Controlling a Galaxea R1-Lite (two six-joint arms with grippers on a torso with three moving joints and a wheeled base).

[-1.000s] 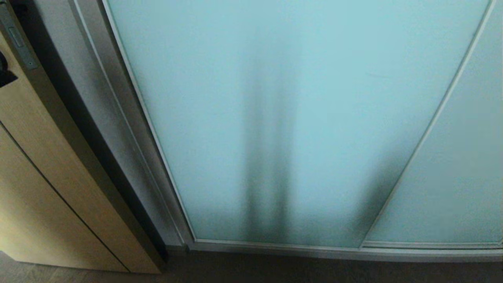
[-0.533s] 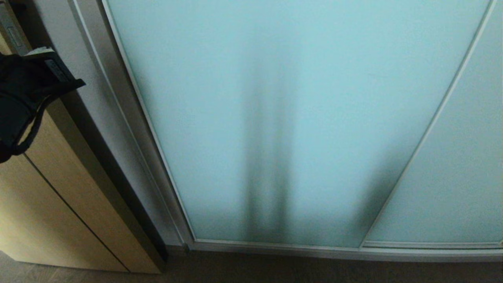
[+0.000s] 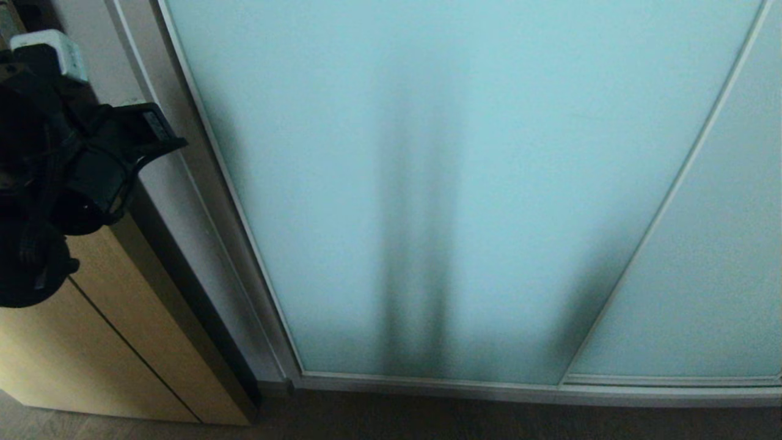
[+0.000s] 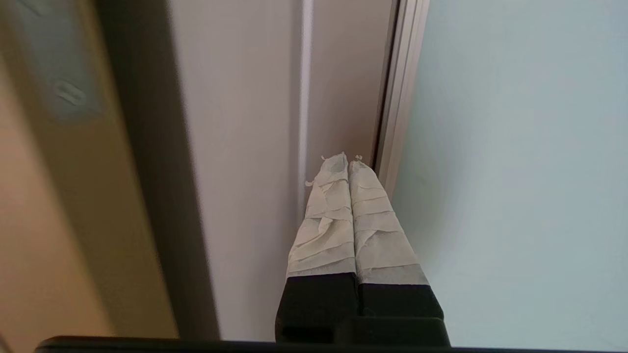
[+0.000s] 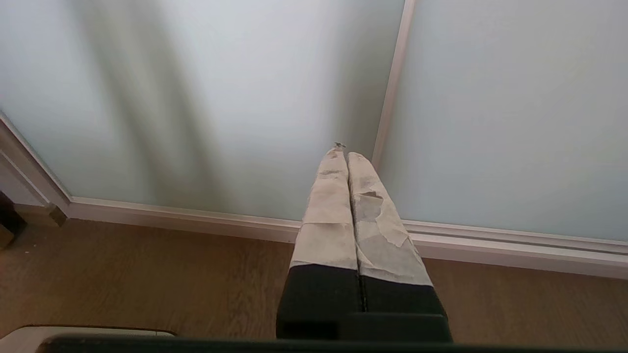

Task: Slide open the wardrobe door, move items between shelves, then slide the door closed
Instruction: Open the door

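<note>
Where the head view looks down, the tall frosted pale blue-green glass sliding wardrobe door (image 3: 440, 183) fills the frame, closed against its silver metal frame (image 3: 183, 159); the left gripper (image 3: 153, 131) sits at the left edge, before the light wood door (image 3: 79, 342). Left wrist view: tape-wrapped fingers (image 4: 333, 215) pressed together, empty, near the door's frame edge. Right wrist view: right gripper (image 5: 346, 154) fingers likewise together, above the brown wooden floor (image 5: 147, 274).

A home bedroom (likely): frosted sliding wardrobe door (image 3: 440, 183), wood floor (image 5: 147, 274).
</note>
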